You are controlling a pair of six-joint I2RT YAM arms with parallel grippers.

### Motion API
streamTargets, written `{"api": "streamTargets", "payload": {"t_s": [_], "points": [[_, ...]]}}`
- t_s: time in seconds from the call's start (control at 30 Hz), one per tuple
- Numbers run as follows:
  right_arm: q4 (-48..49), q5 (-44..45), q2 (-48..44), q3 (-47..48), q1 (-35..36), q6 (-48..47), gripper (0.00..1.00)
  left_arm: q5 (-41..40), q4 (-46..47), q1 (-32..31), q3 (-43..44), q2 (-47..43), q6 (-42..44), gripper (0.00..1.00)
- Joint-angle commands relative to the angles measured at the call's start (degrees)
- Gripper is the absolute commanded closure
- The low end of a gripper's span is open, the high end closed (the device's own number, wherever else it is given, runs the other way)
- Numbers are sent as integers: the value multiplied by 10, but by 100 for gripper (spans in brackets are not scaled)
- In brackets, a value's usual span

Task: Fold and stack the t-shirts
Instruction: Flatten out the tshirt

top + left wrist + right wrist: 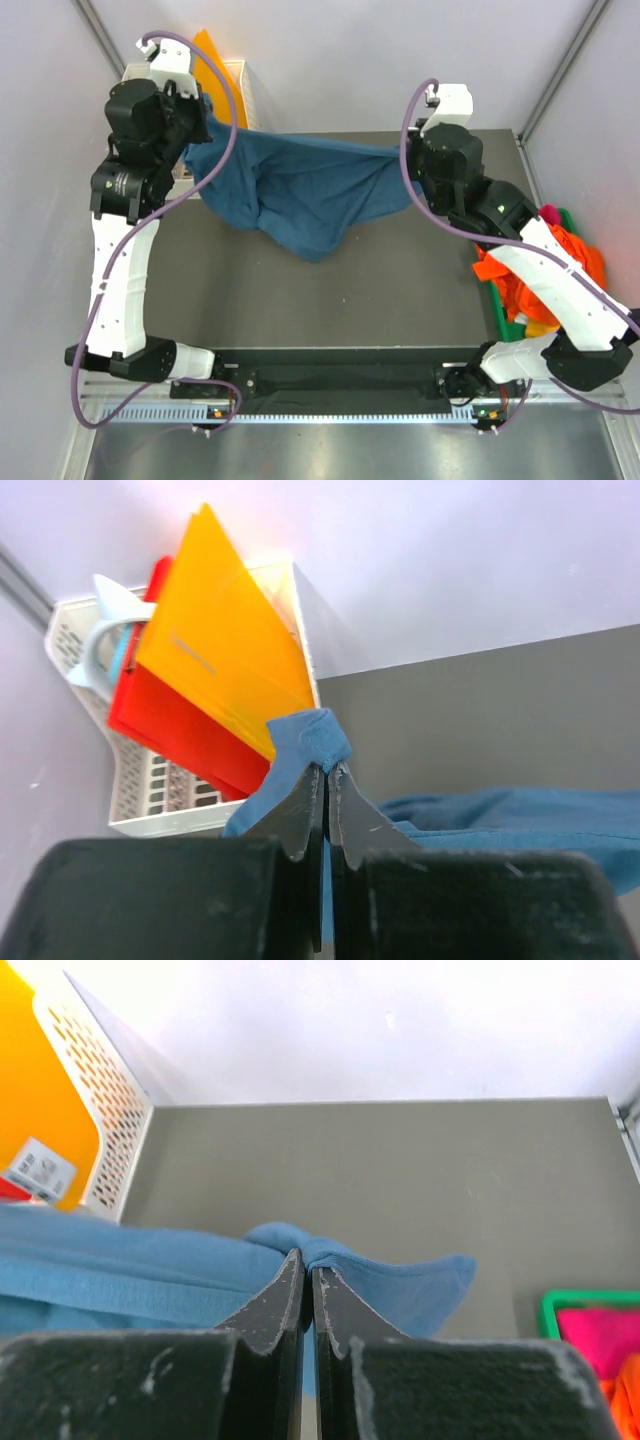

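Observation:
A dark teal-blue t-shirt (295, 190) hangs stretched between my two grippers above the far half of the dark table, its middle sagging to the tabletop. My left gripper (203, 135) is shut on the shirt's left end; in the left wrist view its jaws (328, 768) pinch a bunched fold of blue cloth (310, 735). My right gripper (405, 155) is shut on the right end; the right wrist view shows the jaws (308, 1258) closed on blue cloth (400, 1285). More t-shirts, orange (520, 290) and magenta-pink (548, 213), lie heaped at the right.
A green plastic tray (567, 220) holds the heap of shirts at the table's right edge, under my right arm. A white perforated basket (150, 785) with orange and red folders (215, 650) stands at the far left corner. Grey walls close in the back and sides.

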Motion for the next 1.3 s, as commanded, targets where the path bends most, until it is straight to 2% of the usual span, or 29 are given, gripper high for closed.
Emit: {"api": "streamTargets", "payload": {"t_s": [0.0, 0.17, 0.3, 0.43, 0.57, 0.67, 0.73, 0.83, 0.93, 1.03, 1.13, 1.27], "points": [[31, 14, 20, 79, -15, -36, 100, -69, -19, 7, 38, -1, 43, 100], [34, 29, 36, 157, -23, -76, 100, -100, -17, 7, 78, -10, 59, 100], [31, 32, 15, 144, -23, -79, 100, -92, -31, 7, 79, -21, 46, 100], [31, 44, -27, 46, -24, -58, 100, -77, -27, 7, 19, -44, 36, 100], [29, 57, -92, -59, -27, -24, 100, -62, -14, 7, -84, -77, 24, 100], [29, 56, -120, -93, -43, -13, 100, -67, 7, 7, -89, -84, 38, 100], [25, 53, -123, -59, -65, -25, 100, -76, 6, 7, -59, -68, 48, 100], [20, 54, -101, 19, -77, -49, 100, -88, -17, 7, 75, -15, 57, 100], [24, 54, -79, 94, -77, -70, 100, -92, -19, 7, 149, 22, 56, 100], [29, 54, -59, 170, -77, -97, 100, -93, -11, 7, 194, 27, 55, 100], [29, 61, -41, 229, -77, -127, 100, -102, 10, 7, 204, 18, 67, 100], [25, 61, -38, 235, -77, -138, 100, -121, 18, 7, 201, 9, 81, 100]]}}
